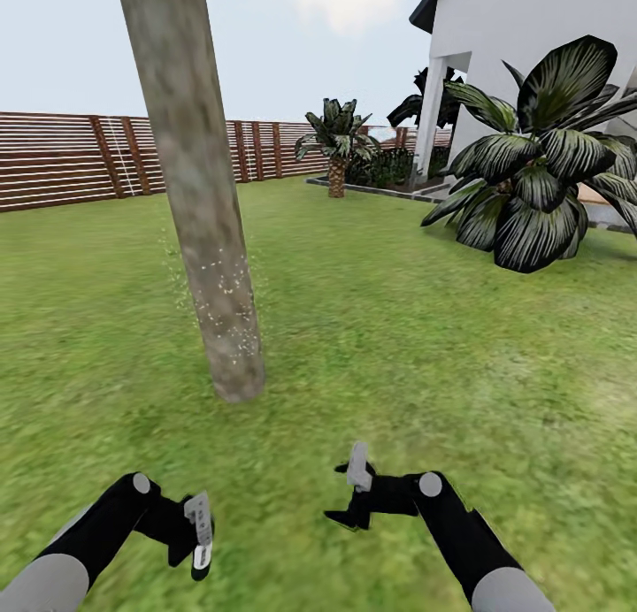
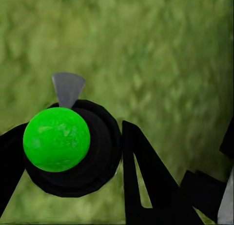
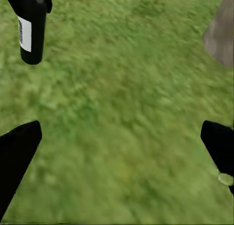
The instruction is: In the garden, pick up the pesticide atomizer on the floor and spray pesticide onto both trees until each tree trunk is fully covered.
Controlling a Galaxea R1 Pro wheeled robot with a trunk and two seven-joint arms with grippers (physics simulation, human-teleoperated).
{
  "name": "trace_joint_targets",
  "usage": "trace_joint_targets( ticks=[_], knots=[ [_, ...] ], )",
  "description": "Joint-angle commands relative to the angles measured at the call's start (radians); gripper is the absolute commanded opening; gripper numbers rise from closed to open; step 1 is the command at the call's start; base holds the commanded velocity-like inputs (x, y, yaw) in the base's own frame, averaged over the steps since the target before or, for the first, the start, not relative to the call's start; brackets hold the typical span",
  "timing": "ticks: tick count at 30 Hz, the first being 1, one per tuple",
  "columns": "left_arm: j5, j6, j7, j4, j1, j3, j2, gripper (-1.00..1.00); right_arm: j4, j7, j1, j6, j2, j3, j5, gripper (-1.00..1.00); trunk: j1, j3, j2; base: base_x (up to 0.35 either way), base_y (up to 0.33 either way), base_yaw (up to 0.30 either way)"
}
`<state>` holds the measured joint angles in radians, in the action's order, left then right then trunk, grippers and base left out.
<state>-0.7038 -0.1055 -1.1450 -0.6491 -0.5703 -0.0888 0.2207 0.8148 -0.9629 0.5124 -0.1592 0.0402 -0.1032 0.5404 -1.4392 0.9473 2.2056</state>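
Ground: wide green grass lawn. Thick mottled grey-brown tree trunk rooted in it (pale specks low on bark). Broad-leaved striped dark plant at lawn's far edge.

Tree trunk ahead of the left pincer, standing on the lawn, atomizer held in the left pincer (nozzle toward the wrist), right pincer beside it over grass, fence far behind the trunk, palm-like plant ahead right of the right pincer, house behind it.

Both arms reach low and forward; left hand grips closed, right hand gapes wide.
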Motion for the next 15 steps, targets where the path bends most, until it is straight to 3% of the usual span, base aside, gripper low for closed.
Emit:
trace_joint_targets(
  ticks=[1, 3, 4, 7, 13, 15],
  knots=[
    [-0.033, -0.013, -0.016, -0.004, -0.001, -0.003, -0.002, -1.00, 0.001, -0.003, 0.010, 0.003, 0.002, -0.021, 0.011, -1.00, 0.000, 0.001, 0.000, 0.000, 0.000, 0.000],
    [-0.144, -0.036, -0.029, -0.009, -0.002, -0.001, -0.023, -1.00, 0.001, -0.021, 0.032, 0.022, 0.003, -0.039, 0.010, -1.00, 0.000, 0.001, 0.000, 0.000, 0.000, 0.000],
    [-0.161, -0.040, -0.031, -0.010, -0.002, 0.000, -0.027, -1.00, 0.001, -0.046, 0.043, 0.024, 0.003, -0.041, 0.010, -1.00, 0.000, 0.001, 0.000, 0.000, 0.000, 0.000],
    [-0.178, -0.041, -0.033, -0.013, -0.002, -0.001, -0.053, -1.00, 0.001, -0.103, 0.066, 0.027, 0.004, -0.043, 0.010, -1.00, 0.000, 0.001, 0.000, 0.000, 0.000, 0.000],
    [-0.179, -0.040, -0.033, -0.015, -0.003, -0.002, -0.113, -1.00, -0.002, -0.115, 0.073, 0.027, 0.005, -0.045, 0.010, -1.00, 0.000, 0.001, 0.000, 0.000, 0.000, 0.000],
    [-0.178, -0.040, -0.034, -0.016, -0.011, -0.002, -0.136, -1.00, -0.002, -0.115, 0.074, 0.027, 0.021, -0.045, 0.011, -1.00, 0.000, 0.001, 0.000, 0.000, 0.000, 0.000]
  ],
)
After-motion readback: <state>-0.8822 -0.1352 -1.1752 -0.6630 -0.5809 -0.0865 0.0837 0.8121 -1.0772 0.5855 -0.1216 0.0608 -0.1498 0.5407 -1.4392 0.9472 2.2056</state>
